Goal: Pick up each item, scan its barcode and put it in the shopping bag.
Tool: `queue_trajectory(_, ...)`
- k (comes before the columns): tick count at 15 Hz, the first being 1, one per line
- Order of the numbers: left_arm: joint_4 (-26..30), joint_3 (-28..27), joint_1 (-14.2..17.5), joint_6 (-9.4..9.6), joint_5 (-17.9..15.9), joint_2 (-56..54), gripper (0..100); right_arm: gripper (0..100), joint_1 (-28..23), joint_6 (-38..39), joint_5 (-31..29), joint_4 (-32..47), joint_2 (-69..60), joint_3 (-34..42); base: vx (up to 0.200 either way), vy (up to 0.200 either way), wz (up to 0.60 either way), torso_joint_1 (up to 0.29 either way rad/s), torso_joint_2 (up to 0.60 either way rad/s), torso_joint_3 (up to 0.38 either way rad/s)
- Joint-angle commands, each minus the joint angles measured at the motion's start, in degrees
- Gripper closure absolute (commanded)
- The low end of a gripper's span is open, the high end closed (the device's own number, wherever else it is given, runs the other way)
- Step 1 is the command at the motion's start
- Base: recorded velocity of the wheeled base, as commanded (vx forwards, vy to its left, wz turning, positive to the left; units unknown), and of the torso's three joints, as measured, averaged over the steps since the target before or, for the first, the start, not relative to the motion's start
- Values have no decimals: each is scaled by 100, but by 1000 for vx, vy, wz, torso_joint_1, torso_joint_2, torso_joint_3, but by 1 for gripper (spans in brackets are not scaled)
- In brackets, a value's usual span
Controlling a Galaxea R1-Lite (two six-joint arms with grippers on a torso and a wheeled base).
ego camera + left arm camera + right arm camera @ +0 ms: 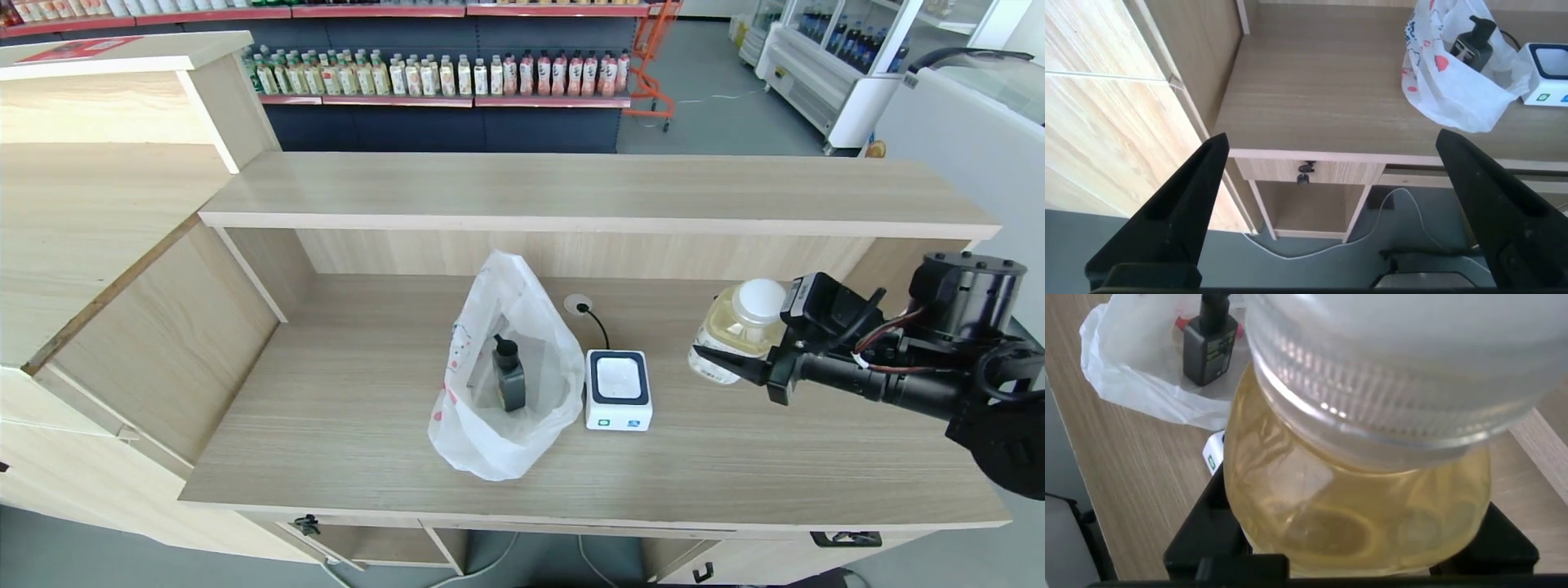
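Wooden table [343, 425] carries a white shopping bag [498, 433] holding a dark bottle [509, 377], a white scanner [618, 389] just right of it, while the right gripper [725, 353] clasps a clear jar [735, 327] of pale yellow liquid, white ribbed lid, over the table's right side, and the left gripper [1333, 147] hangs spread beyond the near left edge.

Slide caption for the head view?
Right claw grips a yellow-liquid jar; the scanner sits beside the shopping bag holding a dark bottle.

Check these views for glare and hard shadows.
Head view: even light, no hard shadows on the counter around the shopping bag. Right wrist view: bright glints on the ribbed lid of the jar. Left wrist view: no glare on the counter.
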State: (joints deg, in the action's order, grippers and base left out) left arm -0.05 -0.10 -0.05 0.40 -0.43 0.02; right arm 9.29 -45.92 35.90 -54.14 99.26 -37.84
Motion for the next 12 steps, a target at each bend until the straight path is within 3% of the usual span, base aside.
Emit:
queue_trajectory(1, -4, 1, 5, 4, -1, -2, 0, 100, 3, 4, 49, 0, 155, -48, 200, 0, 0, 7, 2, 2)
queue_trajectory(3, -4, 1, 5, 4, -1, -2, 0, 100, 3, 13, 154, 0, 182, -4, 200, 0, 0, 7, 2, 2)
queue_trajectory(7, -4, 1, 5, -49, 8, -2, 0, 100, -41, -31, 303, -35, 366, -22, 0, 0, 0, 0, 0, 0)
queue_trajectory(12, -4, 1, 5, -40, 8, -2, 0, 100, -41, -48, 470, -739, 823, 40, 0, 0, 0, 0, 0, 0)
